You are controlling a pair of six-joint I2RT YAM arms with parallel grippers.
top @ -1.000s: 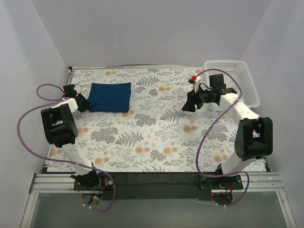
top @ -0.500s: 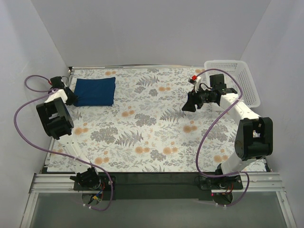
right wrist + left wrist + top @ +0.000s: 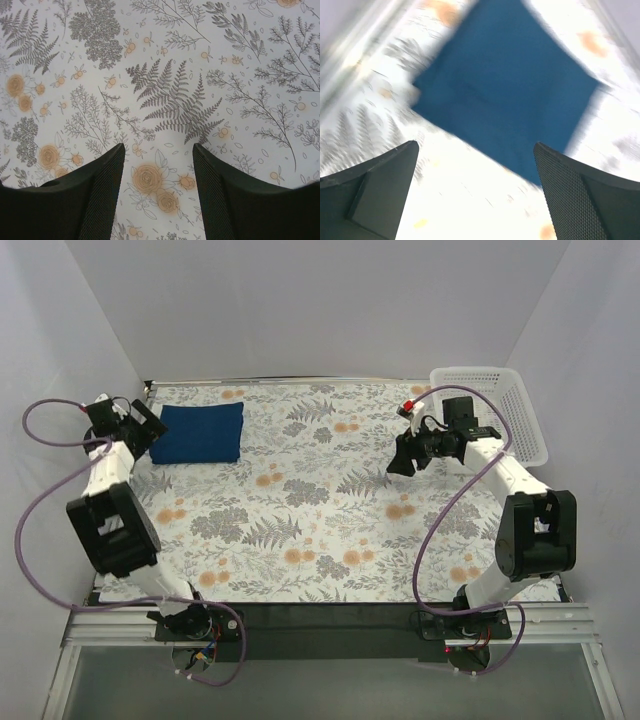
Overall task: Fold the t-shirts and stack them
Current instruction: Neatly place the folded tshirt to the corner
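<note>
1 folded navy t-shirt [image 3: 197,432] lies flat as a neat rectangle in the far left corner of the floral-patterned counter [image 3: 330,520]. The left jaws stand wide open just beside its left edge, holding nothing. In the blurred left wrist view the t-shirt lies beyond the 2 dark fingers [image 3: 375,185], not between them. The right jaws are parted and empty, and hover over bare floral cloth in the far right part of the counter. They are near the white lattice basket [image 3: 505,405], which sits at the far right corner.
</note>
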